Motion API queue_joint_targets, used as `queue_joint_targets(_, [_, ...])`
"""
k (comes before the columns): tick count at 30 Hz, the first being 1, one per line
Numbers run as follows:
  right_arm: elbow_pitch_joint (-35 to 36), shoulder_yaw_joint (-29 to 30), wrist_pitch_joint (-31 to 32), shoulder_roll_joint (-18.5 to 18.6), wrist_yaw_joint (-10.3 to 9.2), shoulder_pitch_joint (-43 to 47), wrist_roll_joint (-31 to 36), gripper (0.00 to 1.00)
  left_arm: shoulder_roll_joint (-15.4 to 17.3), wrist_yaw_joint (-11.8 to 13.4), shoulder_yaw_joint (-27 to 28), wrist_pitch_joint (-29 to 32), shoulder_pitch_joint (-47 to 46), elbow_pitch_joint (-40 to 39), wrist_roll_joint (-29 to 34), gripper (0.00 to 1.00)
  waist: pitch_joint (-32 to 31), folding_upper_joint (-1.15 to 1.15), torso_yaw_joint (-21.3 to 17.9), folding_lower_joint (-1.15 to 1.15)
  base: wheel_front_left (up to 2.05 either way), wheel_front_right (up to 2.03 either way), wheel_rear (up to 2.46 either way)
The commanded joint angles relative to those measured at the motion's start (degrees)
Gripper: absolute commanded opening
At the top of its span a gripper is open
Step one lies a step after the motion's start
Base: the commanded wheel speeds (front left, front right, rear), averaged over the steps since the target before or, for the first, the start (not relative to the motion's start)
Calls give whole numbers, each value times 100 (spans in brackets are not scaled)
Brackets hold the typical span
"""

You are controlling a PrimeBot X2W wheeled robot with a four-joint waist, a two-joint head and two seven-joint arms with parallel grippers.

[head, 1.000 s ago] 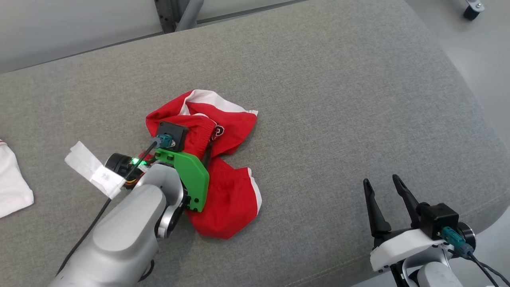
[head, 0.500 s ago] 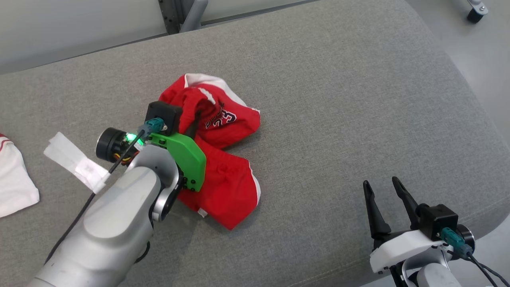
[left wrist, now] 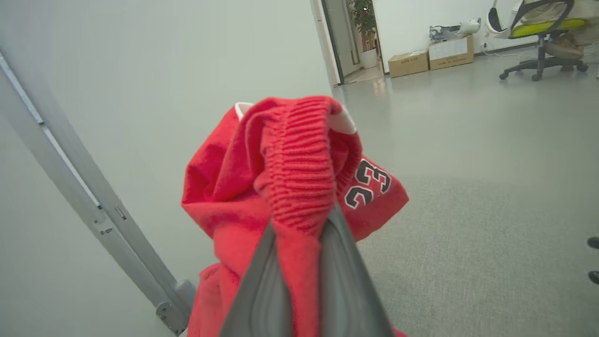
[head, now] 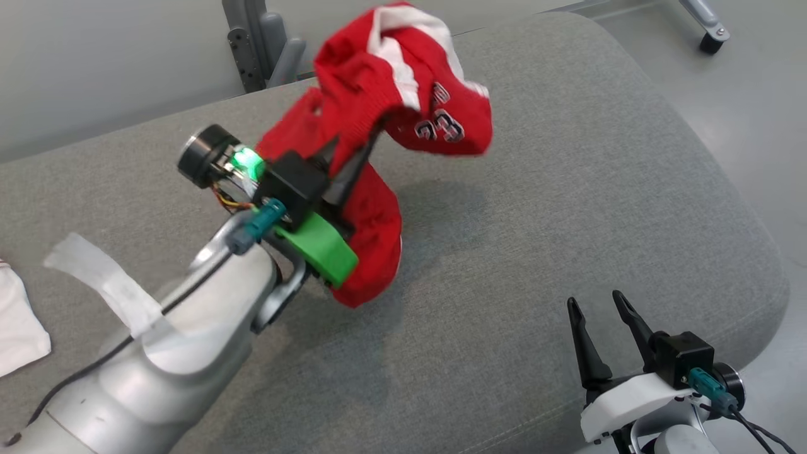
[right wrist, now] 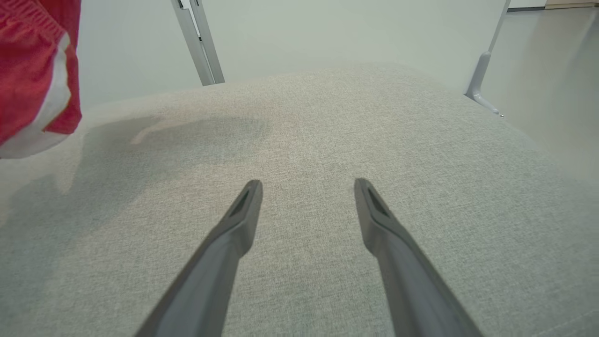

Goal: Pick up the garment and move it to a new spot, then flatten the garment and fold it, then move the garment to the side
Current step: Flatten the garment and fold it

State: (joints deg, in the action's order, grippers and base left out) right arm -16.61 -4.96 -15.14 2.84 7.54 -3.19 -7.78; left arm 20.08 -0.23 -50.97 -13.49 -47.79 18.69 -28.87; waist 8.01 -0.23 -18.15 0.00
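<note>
Off the cushion (head: 567, 189) now, garment (head: 362, 82) in left jaws

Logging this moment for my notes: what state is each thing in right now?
garment: bunched, hanging from the left gripper above the cushion.
left gripper: jaws shut on the garment.
right gripper: jaws open, empty, over the cushion.
white cloth: lying on the cushion at the head view's left edge.

left hand (head: 356, 142) raised, fingers pinched together; right hand (head: 594, 299) low, fingers spread apart
</note>
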Motion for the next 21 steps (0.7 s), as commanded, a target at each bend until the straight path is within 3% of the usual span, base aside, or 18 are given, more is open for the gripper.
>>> queue_joint_targets(1, [0, 13, -1, 10, -10, 61, 29, 100, 8, -85, -124, -64, 65, -2, 155, 0, -34, 23, -70, 0, 0, 0, 0])
queue_joint_targets(7, [50, 35, -1, 8, -10, 44, -51, 100, -146, -493, -780, -179, 733, -12, 852, 0, 137, 23, -63, 0, 0, 0, 0])
queue_joint_targets(12, [55, 100, -1, 7, -10, 1, -58, 100, -196, -673, -839, -178, 1566, 22, 854, 0, 263, 23, 67, 0, 0, 0, 0])
queue_joint_targets(13, [56, 123, -1, 7, -10, 3, -33, 100, -208, -681, -787, -178, 1656, 29, 853, 13, 277, 23, 113, 0, 0, 0, 0])
queue_joint_targets(15, [58, 185, -1, 10, -10, 9, -1, 100, -227, -707, -650, -178, 1850, 64, 804, 60, 287, 23, 223, 0, 0, 0, 0])
queue_joint_targets(16, [52, 194, -1, 6, -10, 3, 22, 100, -226, -717, -584, -177, 1927, 102, 781, 99, 283, 23, 271, 0, 0, 0, 0])
queue_joint_targets(21, [26, 186, -1, 10, -10, -42, 66, 100, -215, -727, -232, -178, 2072, 226, 637, 100, 238, 23, 407, 0, 0, 0, 0])
